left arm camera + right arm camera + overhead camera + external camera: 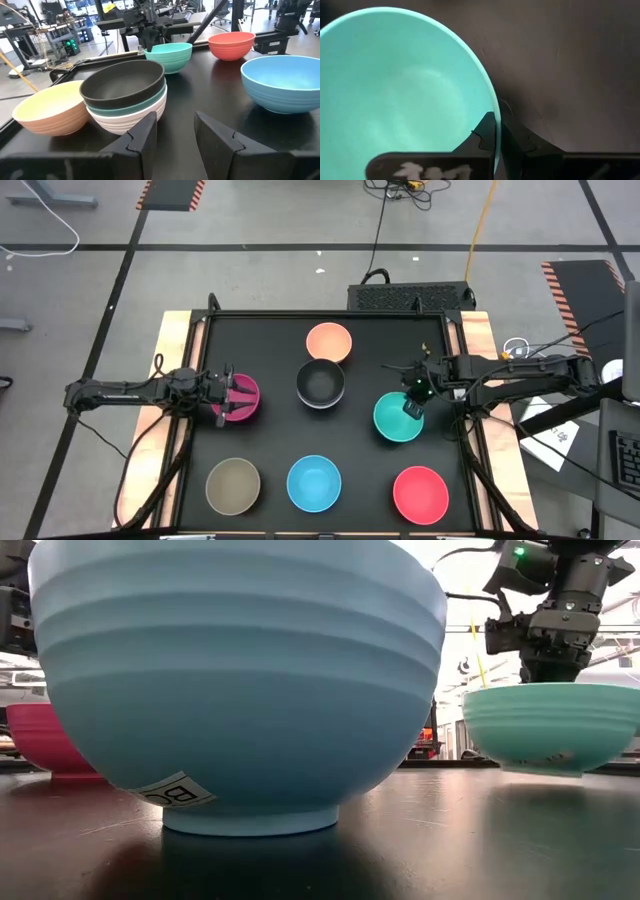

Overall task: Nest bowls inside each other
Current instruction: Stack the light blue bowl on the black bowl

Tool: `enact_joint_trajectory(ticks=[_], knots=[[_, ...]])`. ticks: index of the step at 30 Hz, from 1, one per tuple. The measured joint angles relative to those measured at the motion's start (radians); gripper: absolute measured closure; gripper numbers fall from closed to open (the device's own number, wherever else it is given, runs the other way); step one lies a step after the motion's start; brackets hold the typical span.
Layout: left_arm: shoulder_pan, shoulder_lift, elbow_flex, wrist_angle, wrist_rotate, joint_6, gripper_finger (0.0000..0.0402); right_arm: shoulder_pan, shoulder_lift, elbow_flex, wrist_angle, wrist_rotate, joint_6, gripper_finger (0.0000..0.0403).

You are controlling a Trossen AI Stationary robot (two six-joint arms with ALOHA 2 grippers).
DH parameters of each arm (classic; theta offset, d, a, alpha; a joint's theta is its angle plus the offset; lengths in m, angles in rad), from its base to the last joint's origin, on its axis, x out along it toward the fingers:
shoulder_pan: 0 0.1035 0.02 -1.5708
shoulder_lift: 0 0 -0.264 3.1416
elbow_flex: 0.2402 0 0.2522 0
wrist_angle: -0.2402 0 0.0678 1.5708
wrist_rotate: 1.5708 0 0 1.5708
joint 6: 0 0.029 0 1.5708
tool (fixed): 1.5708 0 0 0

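**Right gripper pinches the teal bowl's rim**

The right gripper point(412, 408) has its fingers point(487, 132) closed narrowly across the rim of the teal bowl point(398, 418), one inside and one outside the wall. In the low view the bowl's base looks slightly clear of the black table point(270, 450).

The left gripper point(228, 396) sits over the magenta bowl point(240, 399) with fingers point(145, 135) parted and nothing between them.

The black bowl point(320, 383) is nested atop a dark green and a white bowl. The peach-orange bowl point(329, 341) is just beside that stack. Along the near edge: olive-brown bowl point(233, 485), light blue bowl point(314, 483), red bowl point(420, 494).
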Motion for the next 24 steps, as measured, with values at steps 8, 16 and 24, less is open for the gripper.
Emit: enact_joint_trajectory(ticks=[8,16,24], knots=[[0.0,0.0,0.0,0.0,-0.004,-0.005,0.0266,0.0,0.0,0.114,0.047,0.001,-0.06,0.0402],[0.0,0.0,0.0,0.0,-0.005,-0.005,0.0266,-0.034,0.018,0.253,0.012,-0.001,-0.115,0.0402],[0.0,0.0,0.0,0.0,-0.005,-0.006,0.0266,-0.1,0.166,0.469,-0.142,-0.001,-0.186,0.0402]])
